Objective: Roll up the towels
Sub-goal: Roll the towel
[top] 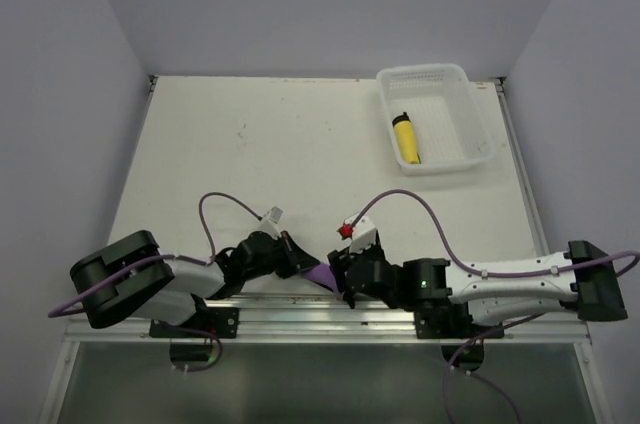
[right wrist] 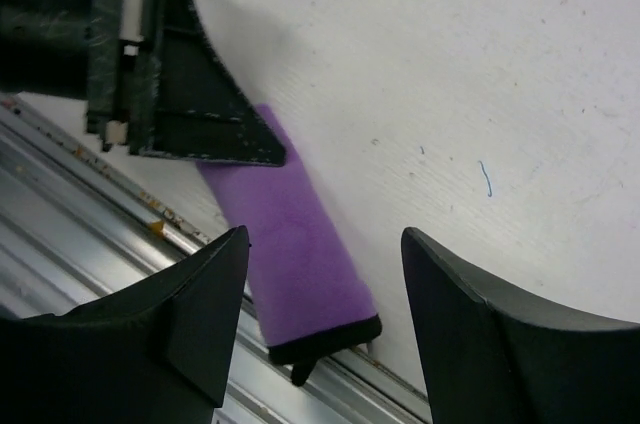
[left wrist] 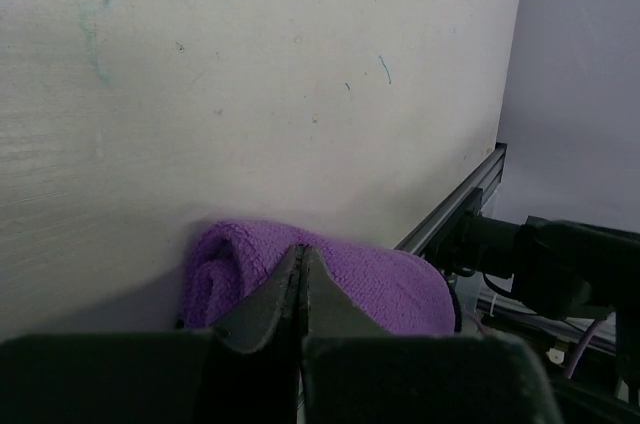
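The purple towel (right wrist: pixel 300 254) lies tightly rolled at the very near edge of the table (top: pixel 250 144), beside the metal rail (right wrist: pixel 90 229) and between the two grippers. The yellow towel (top: pixel 405 139) sits rolled in the white perforated basket (top: pixel 425 71), far right. The left gripper (left wrist: pixel 300 256) has its jaws pressed together, tips against one end of the roll, while the right gripper (right wrist: pixel 325 239) is spread wide over the other end, holding nothing. The cloth looks light, soft and springy, likely to unroll if released; I would grip across the roll's middle, not the black edging (right wrist: pixel 325 339)
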`<action>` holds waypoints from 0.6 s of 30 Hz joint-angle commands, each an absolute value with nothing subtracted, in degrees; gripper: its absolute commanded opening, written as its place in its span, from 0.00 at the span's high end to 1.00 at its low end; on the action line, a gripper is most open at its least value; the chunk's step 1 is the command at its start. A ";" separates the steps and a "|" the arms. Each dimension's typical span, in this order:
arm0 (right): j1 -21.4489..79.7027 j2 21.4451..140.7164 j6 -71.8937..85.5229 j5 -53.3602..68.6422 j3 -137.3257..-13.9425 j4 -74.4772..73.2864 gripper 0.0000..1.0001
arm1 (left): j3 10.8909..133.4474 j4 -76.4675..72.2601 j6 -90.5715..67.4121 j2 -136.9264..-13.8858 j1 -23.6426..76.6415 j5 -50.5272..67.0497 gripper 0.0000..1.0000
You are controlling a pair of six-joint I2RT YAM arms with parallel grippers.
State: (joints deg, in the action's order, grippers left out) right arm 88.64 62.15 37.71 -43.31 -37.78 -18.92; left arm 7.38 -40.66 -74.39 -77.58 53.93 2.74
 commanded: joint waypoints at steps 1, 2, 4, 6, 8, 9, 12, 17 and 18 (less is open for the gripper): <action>80.71 59.95 37.19 -24.83 -33.06 -10.74 0.28 | 5.71 -36.30 -72.60 -77.87 54.32 0.18 1.00; 79.03 59.77 36.39 -23.31 -32.96 -11.07 0.26 | 5.71 -36.30 -72.60 -77.87 54.40 0.26 1.00; 74.21 59.41 34.99 -19.71 -32.44 -10.47 0.20 | 6.24 -36.21 -72.16 -77.96 54.49 0.18 1.00; 68.07 59.33 34.89 -10.75 -31.12 -9.50 0.21 | 6.68 -35.69 -71.90 -78.14 54.67 0.26 1.00; 64.53 58.97 35.15 -2.17 -29.80 -5.64 0.25 | 7.03 -35.60 -71.72 -78.22 54.84 0.18 1.00; 61.99 59.06 35.59 -0.28 -29.36 -4.75 0.26 | 7.03 -35.33 -71.72 -78.22 54.84 0.26 1.00; 59.51 61.51 36.03 5.77 -28.74 -2.64 0.27 | 7.21 -35.16 -71.46 -78.05 54.84 0.18 1.00; 58.45 67.84 37.53 12.21 -27.69 4.04 0.32 | 8.00 -34.10 -70.93 -77.70 54.84 0.26 1.00; 58.45 68.63 37.96 12.83 -27.60 4.65 0.32 | 8.00 -33.75 -70.84 -77.70 54.84 0.26 1.00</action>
